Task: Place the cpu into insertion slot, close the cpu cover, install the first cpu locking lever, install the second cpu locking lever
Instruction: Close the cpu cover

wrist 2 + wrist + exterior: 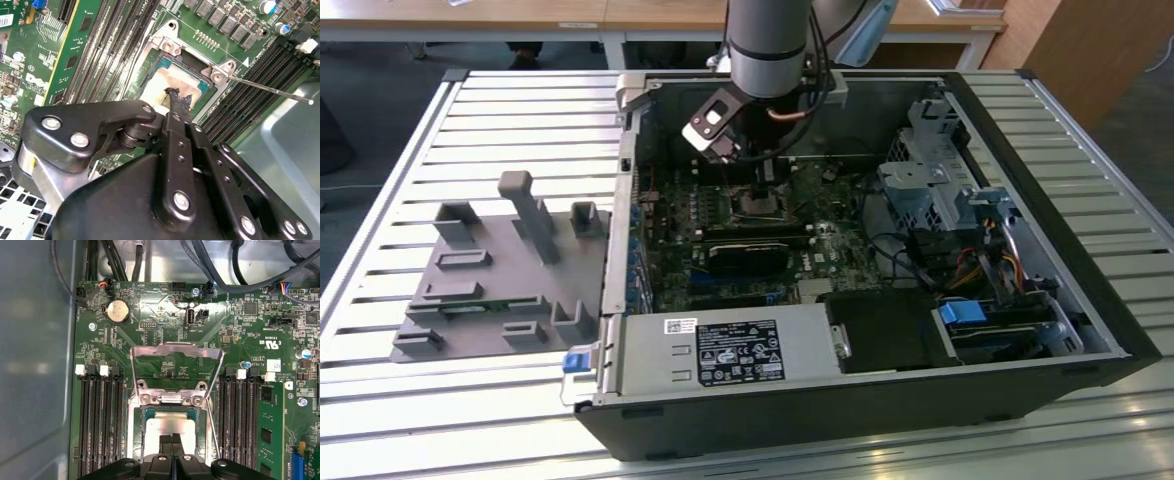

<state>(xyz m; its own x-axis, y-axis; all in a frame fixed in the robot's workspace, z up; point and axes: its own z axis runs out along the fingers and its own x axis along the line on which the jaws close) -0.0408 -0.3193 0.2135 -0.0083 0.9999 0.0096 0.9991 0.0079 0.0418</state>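
Now the end effector (172, 441) is seen low over the slot (133, 436), its fingers closed together with nothing visible between them. Whether the tips touch the cpu (170, 426) or hang just above it cannot be told. The cpu is laid flat inside the slot, its pale top framed by the dark socket edge wherever that edge can be seen in both wrist views. The cover (175, 346) is stood up open behind the slot, and a thin lever (270, 90) is swung out to one side. In the exterior view the arm (767, 45) is reached straight down into the case (1067, 330) on the bench (520, 110). Placement is judged to be the step in hand, and near its end. For it to be done well, the chip should be left level and square, with no corner riding on the rim. Any touch from the closed tips is best kept light and vertical, so that nothing is skewed sideways.
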